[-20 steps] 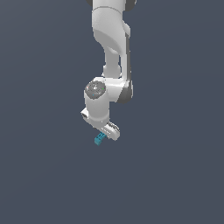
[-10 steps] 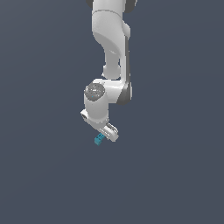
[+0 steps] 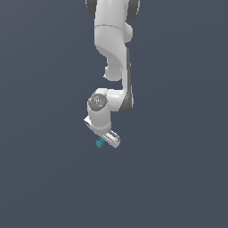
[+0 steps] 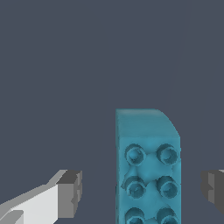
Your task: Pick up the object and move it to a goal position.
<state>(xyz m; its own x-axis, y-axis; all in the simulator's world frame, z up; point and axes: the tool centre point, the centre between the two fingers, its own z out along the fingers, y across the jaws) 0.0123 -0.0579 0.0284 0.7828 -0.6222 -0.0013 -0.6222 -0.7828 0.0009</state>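
In the exterior view, the arm (image 3: 111, 67) is seen reaching down from the top of the frame, and the teal block (image 3: 99, 143) is seen just left of centre, at the gripper (image 3: 107, 141). In the wrist view, the block (image 4: 146, 170) is shown low and right of centre between the two pads (image 4: 70, 192), with a gap on each side; the gripper (image 4: 142, 190) is spread apart and nothing is grasped.

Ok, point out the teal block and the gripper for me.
teal block (image 4: 148, 175): wrist view, on its studded face.
gripper (image 4: 140, 188): wrist view, midway between the fingertips, jaws open beside the block.
arm (image 3: 113, 49): exterior view, upper link.
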